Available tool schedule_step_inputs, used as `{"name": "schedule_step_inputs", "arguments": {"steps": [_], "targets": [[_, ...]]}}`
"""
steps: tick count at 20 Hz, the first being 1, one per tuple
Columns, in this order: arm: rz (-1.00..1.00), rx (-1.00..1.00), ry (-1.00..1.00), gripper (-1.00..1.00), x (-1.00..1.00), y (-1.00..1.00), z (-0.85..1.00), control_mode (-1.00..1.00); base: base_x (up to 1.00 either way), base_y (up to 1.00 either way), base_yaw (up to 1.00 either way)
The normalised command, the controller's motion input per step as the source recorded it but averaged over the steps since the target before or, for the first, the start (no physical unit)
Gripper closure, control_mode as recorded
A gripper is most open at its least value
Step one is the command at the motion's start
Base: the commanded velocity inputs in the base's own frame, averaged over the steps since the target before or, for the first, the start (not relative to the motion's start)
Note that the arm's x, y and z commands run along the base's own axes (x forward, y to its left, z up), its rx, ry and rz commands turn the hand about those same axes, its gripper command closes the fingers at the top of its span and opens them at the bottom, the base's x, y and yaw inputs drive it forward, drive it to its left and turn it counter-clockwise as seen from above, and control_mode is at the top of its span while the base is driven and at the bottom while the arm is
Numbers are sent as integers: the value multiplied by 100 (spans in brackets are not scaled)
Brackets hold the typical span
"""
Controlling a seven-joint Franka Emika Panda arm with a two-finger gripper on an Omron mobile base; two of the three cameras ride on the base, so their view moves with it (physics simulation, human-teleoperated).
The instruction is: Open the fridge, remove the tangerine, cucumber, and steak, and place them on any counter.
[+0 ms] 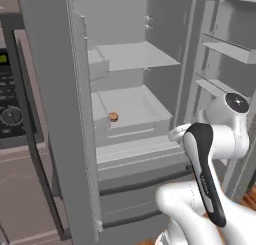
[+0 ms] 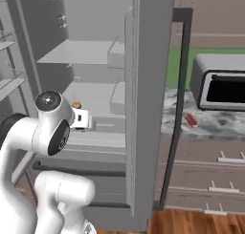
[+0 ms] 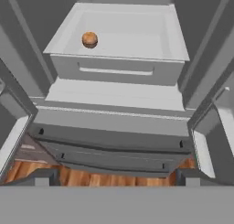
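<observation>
Tangerine (image 3: 90, 40) — small, round, orange — rests in smooth grey fridge (image 1: 50, 114) tray; fingers (image 3: 117, 177) spread, empty.

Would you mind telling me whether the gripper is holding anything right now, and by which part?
Nothing is held: the gripper is open and empty, facing the open grey fridge where the small orange tangerine sits.

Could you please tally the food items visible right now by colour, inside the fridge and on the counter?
Orange: 1, the tangerine on the lower shelf inside the open fridge.
Red: 1, the steak on the counter by the toaster oven.
Green: 0, no cucumber that I can make out.
Total: 2
</observation>
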Motion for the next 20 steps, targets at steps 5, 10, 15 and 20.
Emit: {"name": "schedule_step_inputs", "arguments": {"steps": [5, 10, 15, 20], "targets": [[0, 0, 0, -100, 0, 0, 0, 100, 81, 46, 0], [0, -2, 0, -100, 0, 19, 0, -100, 18, 26, 0], [0, -3, 0, -100, 4, 31, 0, -100, 0, 0, 0], [0, -2, 0, -100, 1, 19, 0, 100, 0, 4, 0]]}}
